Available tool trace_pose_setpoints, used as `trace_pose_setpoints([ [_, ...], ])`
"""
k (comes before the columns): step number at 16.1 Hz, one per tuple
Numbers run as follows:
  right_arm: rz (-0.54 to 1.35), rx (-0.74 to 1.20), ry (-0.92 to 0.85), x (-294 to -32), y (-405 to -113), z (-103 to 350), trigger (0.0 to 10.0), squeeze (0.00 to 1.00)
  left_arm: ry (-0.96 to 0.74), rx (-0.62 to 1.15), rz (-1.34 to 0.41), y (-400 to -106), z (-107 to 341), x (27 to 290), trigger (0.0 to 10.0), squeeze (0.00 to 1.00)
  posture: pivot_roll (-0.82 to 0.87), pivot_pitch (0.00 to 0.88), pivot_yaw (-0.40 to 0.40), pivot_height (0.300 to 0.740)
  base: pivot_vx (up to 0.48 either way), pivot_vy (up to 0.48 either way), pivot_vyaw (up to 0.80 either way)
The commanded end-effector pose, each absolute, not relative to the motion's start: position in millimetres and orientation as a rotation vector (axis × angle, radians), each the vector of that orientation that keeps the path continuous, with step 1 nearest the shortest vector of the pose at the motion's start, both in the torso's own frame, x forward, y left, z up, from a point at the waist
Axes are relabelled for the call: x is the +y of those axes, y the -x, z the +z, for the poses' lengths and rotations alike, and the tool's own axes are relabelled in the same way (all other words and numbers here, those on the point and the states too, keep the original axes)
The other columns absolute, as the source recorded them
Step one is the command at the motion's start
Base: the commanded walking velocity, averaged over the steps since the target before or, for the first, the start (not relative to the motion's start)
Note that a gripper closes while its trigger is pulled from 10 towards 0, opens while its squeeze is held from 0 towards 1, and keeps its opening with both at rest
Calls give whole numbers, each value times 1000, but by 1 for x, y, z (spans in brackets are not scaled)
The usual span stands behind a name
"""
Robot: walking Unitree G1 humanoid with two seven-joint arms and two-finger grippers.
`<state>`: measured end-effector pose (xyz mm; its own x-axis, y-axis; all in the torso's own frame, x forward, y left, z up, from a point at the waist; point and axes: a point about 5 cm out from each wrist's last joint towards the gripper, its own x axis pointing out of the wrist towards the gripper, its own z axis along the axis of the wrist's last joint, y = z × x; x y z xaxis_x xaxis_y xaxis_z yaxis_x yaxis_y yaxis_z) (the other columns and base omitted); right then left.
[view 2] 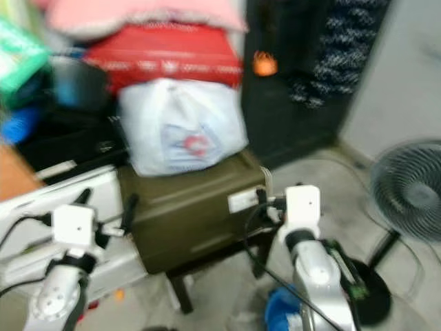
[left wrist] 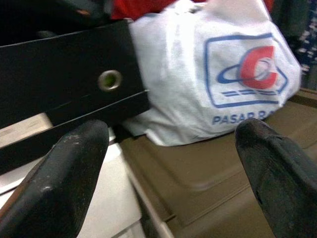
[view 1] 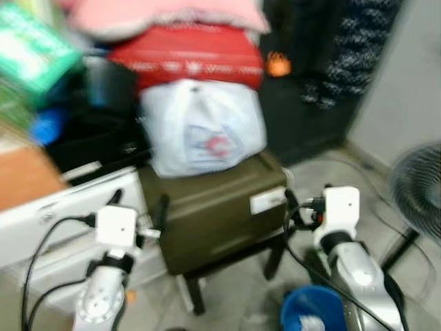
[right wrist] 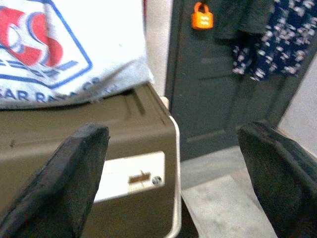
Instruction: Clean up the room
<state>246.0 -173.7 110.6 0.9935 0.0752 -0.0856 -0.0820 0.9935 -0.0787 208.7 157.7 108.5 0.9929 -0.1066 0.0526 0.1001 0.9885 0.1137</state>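
A white plastic bag with a red and blue logo sits on an olive-brown lidded box, which rests on a dark stool. A red bundle and a pink cushion are stacked above the bag. My left gripper is open at the box's left side, beside a black panel. On the box's right, my right gripper is also open, near the pale latch plate. Neither gripper holds anything. The head views are blurred.
A white drawer unit stands at the left, with green packages and dark clutter above it. Behind the box is a dark door with an orange padlock. A standing fan is at the right, and a blue bucket is on the floor.
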Motion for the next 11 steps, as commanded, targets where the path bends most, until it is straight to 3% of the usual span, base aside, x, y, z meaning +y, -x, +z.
trace_pose_setpoints([
  [1,94,58,74,-170,-251,116,10000,0,-137,-76,-92,-212,114,162,10000,0,-74,0,-5,740,0,0,800],
  [11,98,54,73,-169,-251,116,10000,0,-146,-85,-95,-215,115,164,10000,0,-78,0,-3,740,0,0,800],
])
